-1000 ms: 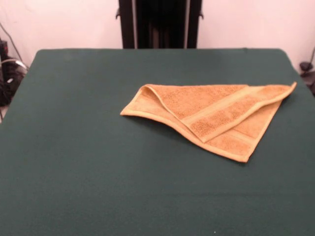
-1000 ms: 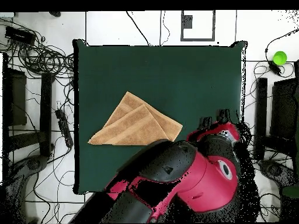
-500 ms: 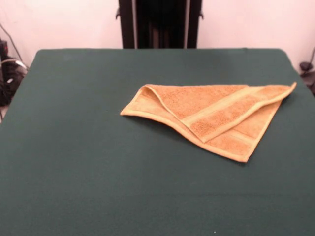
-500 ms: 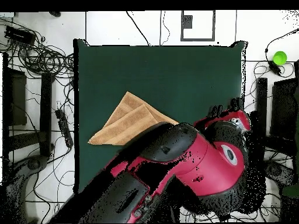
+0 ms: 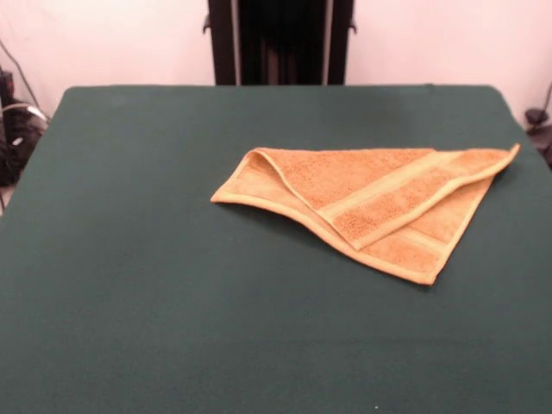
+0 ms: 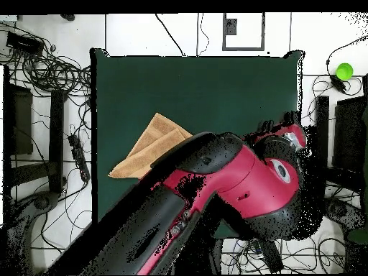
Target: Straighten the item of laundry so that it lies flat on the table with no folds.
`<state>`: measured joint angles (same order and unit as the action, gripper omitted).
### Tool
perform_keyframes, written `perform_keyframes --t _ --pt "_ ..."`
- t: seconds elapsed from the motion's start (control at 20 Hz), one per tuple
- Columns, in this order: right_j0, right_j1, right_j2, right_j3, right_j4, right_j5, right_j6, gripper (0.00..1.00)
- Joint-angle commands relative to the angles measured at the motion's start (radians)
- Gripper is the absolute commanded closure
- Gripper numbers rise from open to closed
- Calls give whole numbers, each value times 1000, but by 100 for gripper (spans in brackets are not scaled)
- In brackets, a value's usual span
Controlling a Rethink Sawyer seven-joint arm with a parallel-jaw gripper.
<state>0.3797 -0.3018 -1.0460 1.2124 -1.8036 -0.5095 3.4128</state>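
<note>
i see the towel (image 5: 371, 203) lying on the table (image 5: 155, 293), folded over on itself into a rough triangle. in the front view it sits right of centre, with one pointed corner reaching almost to the table's right edge and another pointing toward the camera. a folded-over flap lies on top, its woven band running diagonally across the upper layer. the left end of the fold stands slightly raised, the edge curling up off the cloth.

in the overhead view the arm (image 6: 230, 187) crosses the lower part of the table, red and black, and covers a good part of the towel (image 6: 147, 147); only its left portion shows beside the arm. the pincer shows in the overhead view near the table's right edge, almost fully open, and it has hold of nothing. a green ball (image 6: 344, 71) sits off the table at the upper right, among cables.
</note>
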Motion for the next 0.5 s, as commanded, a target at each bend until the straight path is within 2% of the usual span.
perform_keyframes --t 0.05,0.5 --pt "-16 83 163 -32 86 -89 194 0" --pt "-39 102 182 -58 162 -25 142 0"
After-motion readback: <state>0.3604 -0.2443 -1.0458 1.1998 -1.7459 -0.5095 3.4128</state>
